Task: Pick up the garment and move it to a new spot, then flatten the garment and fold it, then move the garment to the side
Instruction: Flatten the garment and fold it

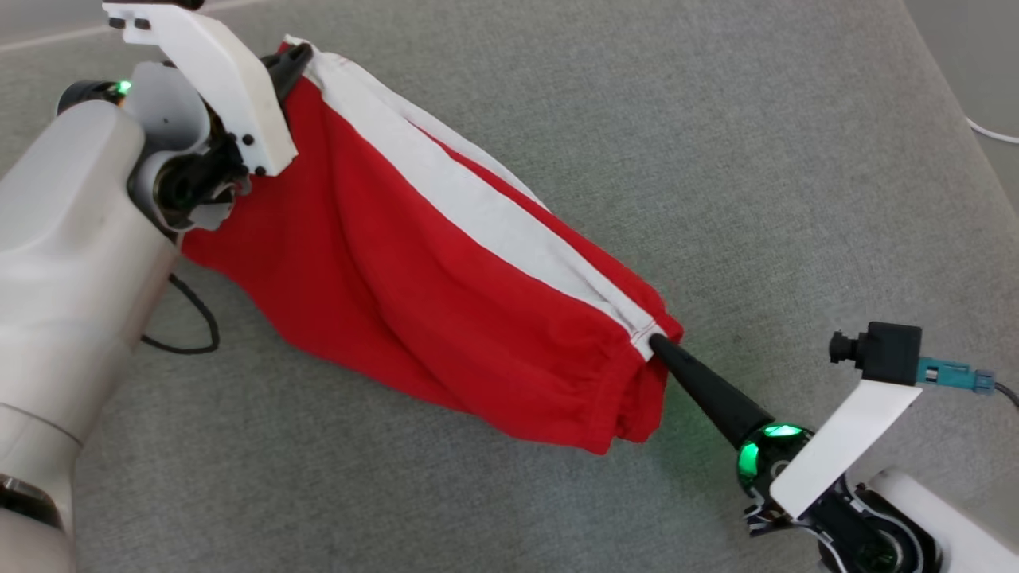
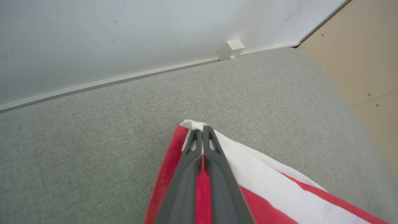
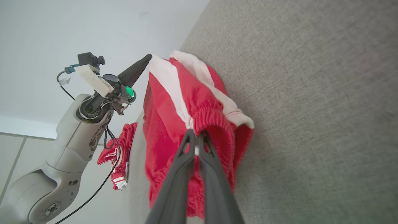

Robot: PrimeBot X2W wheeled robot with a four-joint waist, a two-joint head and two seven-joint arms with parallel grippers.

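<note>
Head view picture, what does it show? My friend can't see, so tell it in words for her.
Red shorts with a white stripe are held stretched between two grippers over a grey cushion. The left gripper pinches the far end at the upper left, the right gripper the waistband corner at the lower right.

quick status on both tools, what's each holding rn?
Left tool: closed on the red-and-white garment, at a white-edged corner.
Right tool: closed on the same garment, at its gathered elastic edge.
</note>
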